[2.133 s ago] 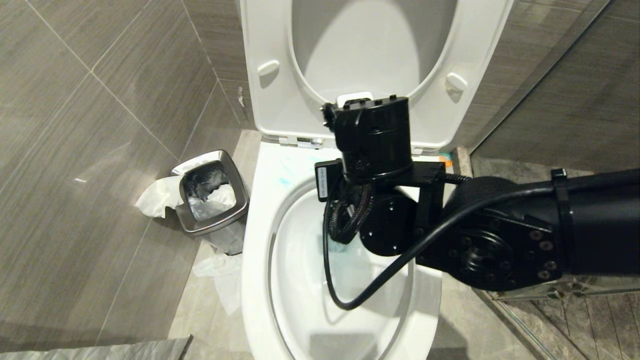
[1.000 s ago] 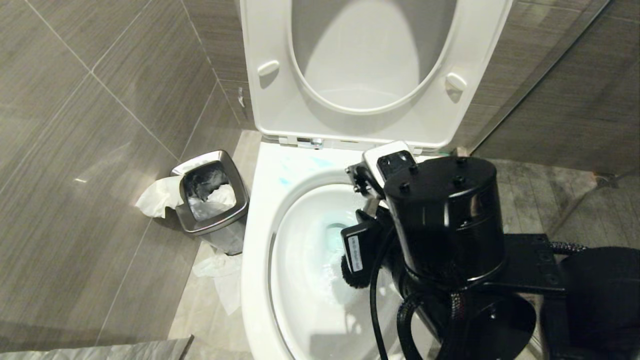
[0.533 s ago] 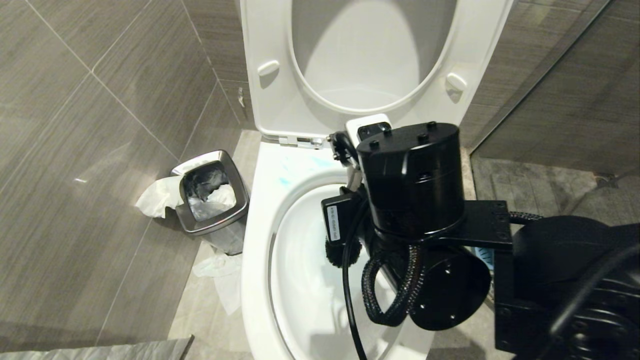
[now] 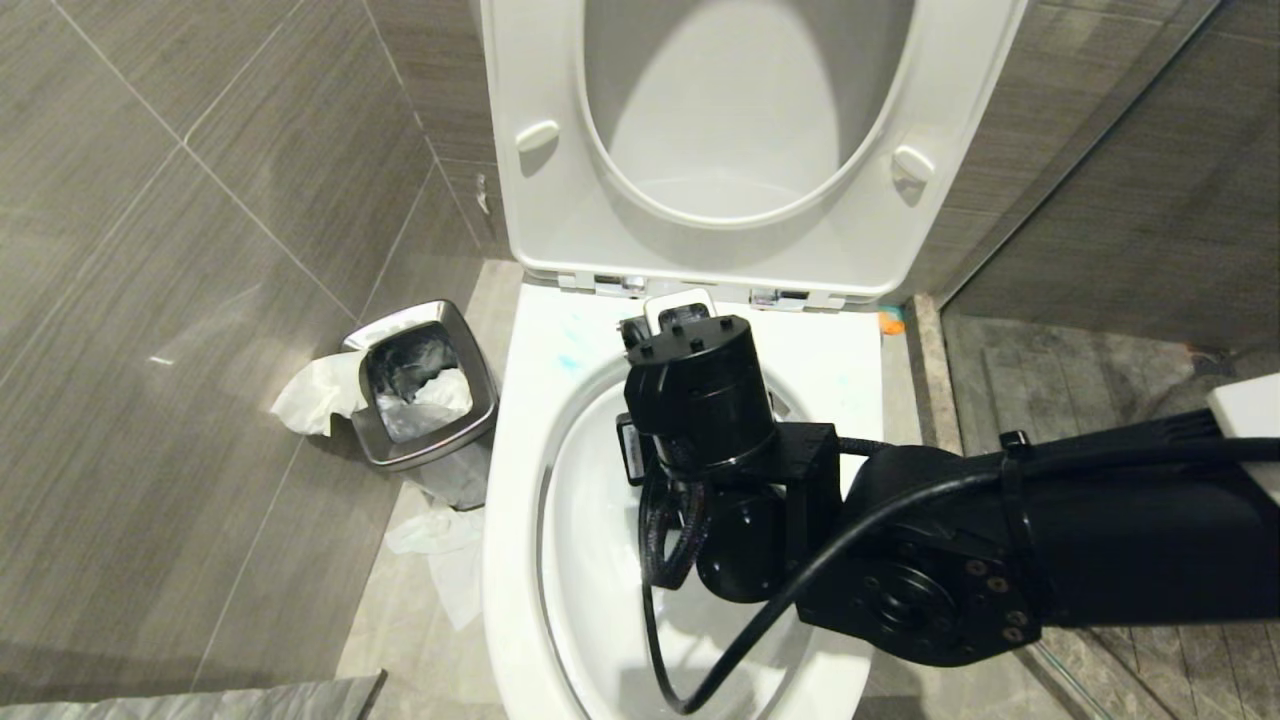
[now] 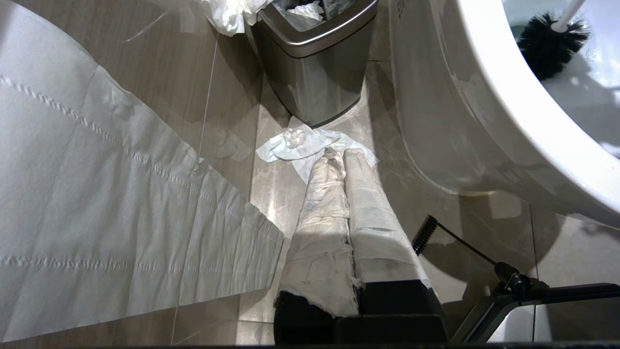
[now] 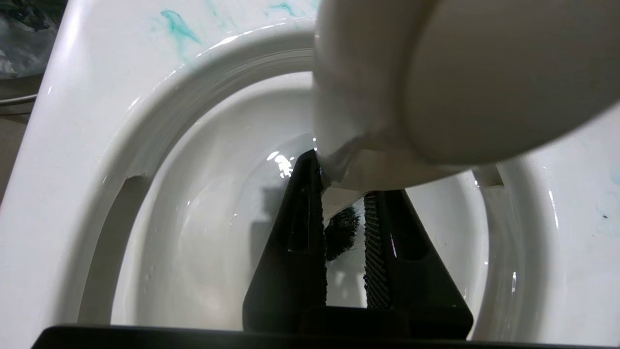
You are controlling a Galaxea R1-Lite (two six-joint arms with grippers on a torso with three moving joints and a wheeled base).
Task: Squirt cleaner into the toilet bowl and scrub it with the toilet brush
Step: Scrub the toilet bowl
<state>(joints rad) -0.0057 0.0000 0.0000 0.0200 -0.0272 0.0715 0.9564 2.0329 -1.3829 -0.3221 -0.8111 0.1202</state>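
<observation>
Scrubbing's underway: right pincer [image 6: 345, 228] is clamped on the toilet brush [image 6: 426, 82] handle, bristles down inside the toilet bowl [image 4: 520, 480], so next it needs sweeping strokes around the blue-streaked far rim.

toilet brush [image 5: 550, 41] in toilet bowl [image 4: 515, 480]; bin [image 4: 425, 400] left

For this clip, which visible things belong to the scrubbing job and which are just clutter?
In the job:
toilet bowl
toilet brush, held by the right tool
cleaner streaks on the rim

Lying about:
waste bin
crumpled tissue on the floor
</observation>
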